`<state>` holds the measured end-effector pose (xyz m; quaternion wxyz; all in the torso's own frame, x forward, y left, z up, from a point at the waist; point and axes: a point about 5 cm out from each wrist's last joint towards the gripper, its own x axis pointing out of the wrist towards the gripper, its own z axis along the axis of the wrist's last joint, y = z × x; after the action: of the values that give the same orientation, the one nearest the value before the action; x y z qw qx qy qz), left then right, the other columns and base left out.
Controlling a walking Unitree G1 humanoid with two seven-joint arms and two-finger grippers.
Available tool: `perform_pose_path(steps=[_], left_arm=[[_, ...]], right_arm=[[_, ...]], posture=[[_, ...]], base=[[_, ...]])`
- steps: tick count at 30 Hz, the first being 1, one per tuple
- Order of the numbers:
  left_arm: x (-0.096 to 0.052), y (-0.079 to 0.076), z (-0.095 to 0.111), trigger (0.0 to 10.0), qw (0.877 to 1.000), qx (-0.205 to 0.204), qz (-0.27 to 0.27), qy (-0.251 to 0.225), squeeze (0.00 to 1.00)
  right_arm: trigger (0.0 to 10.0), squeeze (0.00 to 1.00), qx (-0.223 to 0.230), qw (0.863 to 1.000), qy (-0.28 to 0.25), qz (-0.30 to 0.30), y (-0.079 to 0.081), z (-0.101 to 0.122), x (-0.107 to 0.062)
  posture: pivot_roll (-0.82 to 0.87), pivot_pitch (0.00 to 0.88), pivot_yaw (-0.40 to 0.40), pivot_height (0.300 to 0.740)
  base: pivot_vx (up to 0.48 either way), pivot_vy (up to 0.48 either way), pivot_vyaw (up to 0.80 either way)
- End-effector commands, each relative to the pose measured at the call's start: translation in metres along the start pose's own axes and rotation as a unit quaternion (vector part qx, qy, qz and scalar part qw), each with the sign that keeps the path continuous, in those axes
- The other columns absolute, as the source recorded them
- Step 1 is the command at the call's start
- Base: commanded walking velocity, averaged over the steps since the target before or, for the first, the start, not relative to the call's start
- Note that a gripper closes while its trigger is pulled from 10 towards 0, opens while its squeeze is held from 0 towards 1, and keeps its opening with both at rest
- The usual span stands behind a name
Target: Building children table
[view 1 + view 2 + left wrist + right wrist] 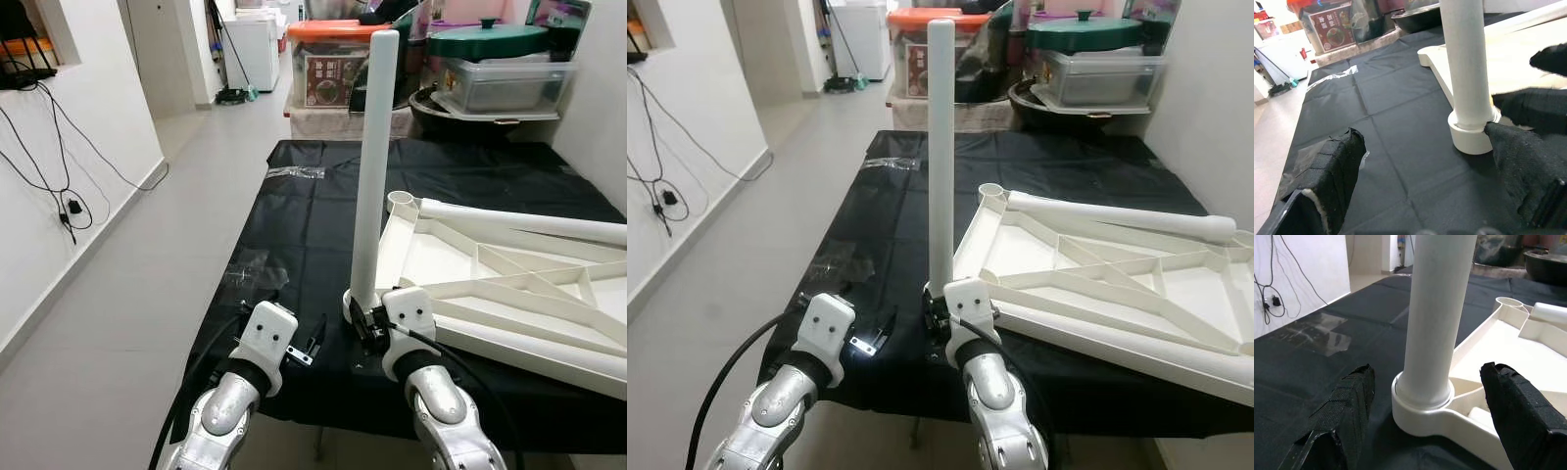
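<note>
Both grippers gape — right gripper straddles the upright leg, left gripper just left of it.

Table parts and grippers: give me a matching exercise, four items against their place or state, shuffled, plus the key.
Items:
1. upright white leg
2. second white leg
3. right gripper
4. left gripper

States:
A. open, fingers either side of the corner socket
B. lying across the upturned tabletop
C. standing in the corner socket
D. open over the black cloth, beside the socket

Pairs: 1-C, 2-B, 3-A, 4-D
</note>
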<state>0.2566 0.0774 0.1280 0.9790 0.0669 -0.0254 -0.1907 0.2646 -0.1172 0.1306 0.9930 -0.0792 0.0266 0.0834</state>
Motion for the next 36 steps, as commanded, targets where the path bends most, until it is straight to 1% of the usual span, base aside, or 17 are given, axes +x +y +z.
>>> perform_pose_path(steps=[1,2,7,12,14,22,36], left_arm=[[-0.002,0.001,-0.001,10.0,1.000,0.005,0.005,0.001,0.00],[-0.002,0.001,-0.001,10.0,1.000,0.003,0.007,0.001,0.00],[-0.002,0.002,-0.003,10.0,1.000,-0.002,0.013,0.006,0.00],[0.000,0.001,-0.007,10.0,1.000,0.004,0.007,0.019,0.00],[0.001,0.000,-0.007,10.0,1.000,0.005,0.006,0.020,0.00],[0.002,0.000,-0.012,10.0,0.999,0.006,-0.002,0.036,0.00],[0.002,-0.003,-0.013,10.0,0.999,0.000,-0.005,0.039,0.00]], right_arm=[[10.0,0.00,0.000,1.000,-0.008,-0.005,0.001,0.003,-0.001],[10.0,0.00,-0.001,1.000,-0.007,-0.005,0.002,0.002,-0.001],[10.0,0.00,0.002,1.000,-0.003,-0.005,0.003,0.001,0.000],[10.0,0.00,-0.007,1.000,-0.002,0.010,0.006,0.001,0.000],[10.0,0.00,-0.010,1.000,0.000,0.011,0.006,0.001,0.001],[10.0,0.00,-0.005,1.000,0.010,0.011,0.007,-0.002,0.002],[10.0,0.00,0.000,1.000,0.016,0.014,0.006,-0.004,0.002]], posture=[[-0.04,0.000,0.012,0.740],[-0.04,0.000,0.012,0.740],[-0.04,0.000,0.014,0.740],[-0.04,0.000,0.017,0.740],[-0.04,0.000,0.017,0.740],[-0.04,0.000,0.016,0.740],[-0.03,0.000,0.018,0.740]], base=[[0.000,0.000,0.00],[0.000,0.000,0.00],[0.000,0.000,-0.80],[0.000,0.000,0.00],[0.000,-0.274,0.00],[0.000,-0.422,0.00],[0.000,-0.480,0.00]])
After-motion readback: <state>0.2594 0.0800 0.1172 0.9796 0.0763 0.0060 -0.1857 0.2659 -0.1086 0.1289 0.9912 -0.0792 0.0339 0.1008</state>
